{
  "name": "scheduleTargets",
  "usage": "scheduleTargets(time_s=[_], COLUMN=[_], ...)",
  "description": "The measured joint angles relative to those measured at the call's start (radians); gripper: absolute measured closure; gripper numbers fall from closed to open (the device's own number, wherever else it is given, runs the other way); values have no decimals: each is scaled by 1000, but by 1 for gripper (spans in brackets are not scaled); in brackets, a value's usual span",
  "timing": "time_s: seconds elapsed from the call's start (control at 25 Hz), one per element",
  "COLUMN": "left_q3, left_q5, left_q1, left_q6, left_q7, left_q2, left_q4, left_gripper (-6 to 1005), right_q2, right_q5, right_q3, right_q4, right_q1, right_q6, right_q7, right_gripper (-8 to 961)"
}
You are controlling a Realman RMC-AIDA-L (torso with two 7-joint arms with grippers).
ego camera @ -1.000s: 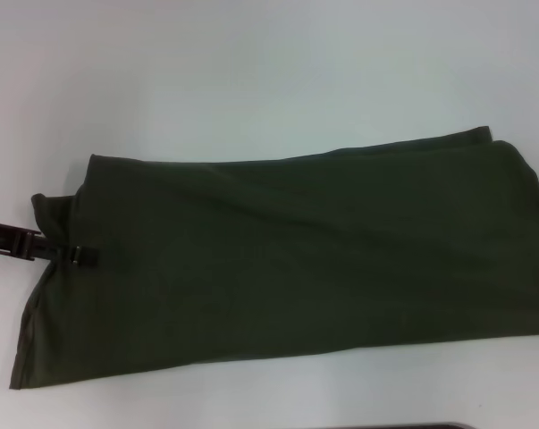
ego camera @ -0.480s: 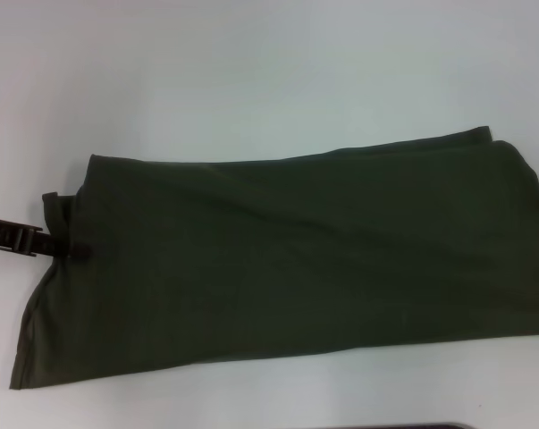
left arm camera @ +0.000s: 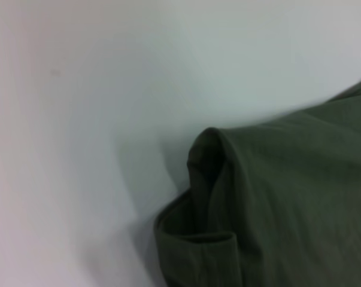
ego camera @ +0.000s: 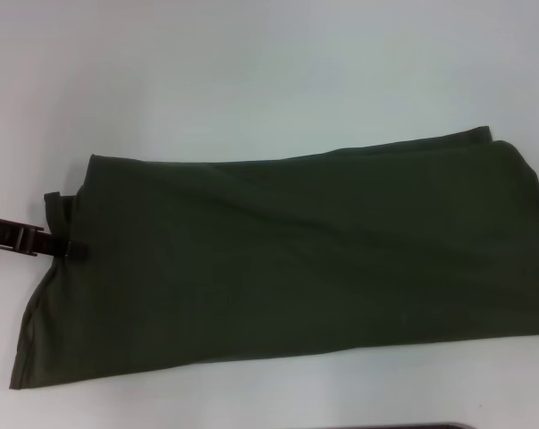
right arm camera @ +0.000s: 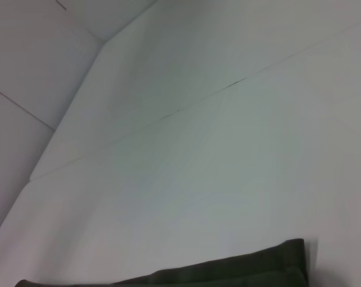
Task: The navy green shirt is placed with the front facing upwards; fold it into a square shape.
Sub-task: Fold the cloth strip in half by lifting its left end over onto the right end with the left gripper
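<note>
At the far left of my head view, about halfway down, I see the left gripper (ego camera: 62, 239), a dark, slim metal claw reaching in from the frame's left edge, with its tips at the left end of the large dark olive-green cotton shirt (ego camera: 287, 259). The tips sit on either side of a small raised fold of cloth, so it looks to be still closing on that edge, though I cannot make out how narrow the gap is. My left wrist view shows none of the fingers, only that same end of the shirt (left arm camera: 270, 203) lifted into a peaked ridge with a rolled hem beside it, filling the lower right of the frame. Moving rightwards across the head view, the shirt lies as a long, folded band over the white table top (ego camera: 251, 71), plain green side up, running from the lower left corner to the right edge of the frame, with soft diagonal creases through its middle. Its right end shows doubled layers near the upper right. My right wrist view shows only pale table (right arm camera: 198, 161) with a strip of the green shirt's hem (right arm camera: 240, 272) along the bottom edge. I cannot see the right gripper in any view.
</note>
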Motion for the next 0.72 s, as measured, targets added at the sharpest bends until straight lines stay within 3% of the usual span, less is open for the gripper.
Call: scheduleTargets(time_s=[0.6, 0.72], left_q3=[20, 21], left_q5=[-1, -1], left_q1=[0, -1], left_q6=[-15, -16], left_q7=[-3, -3], left_q2=[-1, -1], left_q4=[0, 1], left_gripper=[680, 780], right_q2=[-1, -1], right_q5=[3, 3], right_q3=[11, 11], right_q4=[-1, -1], right_q1=[-6, -7], right_q6=[-3, -3], right_q7=[-1, -1], right_gripper=[58, 58])
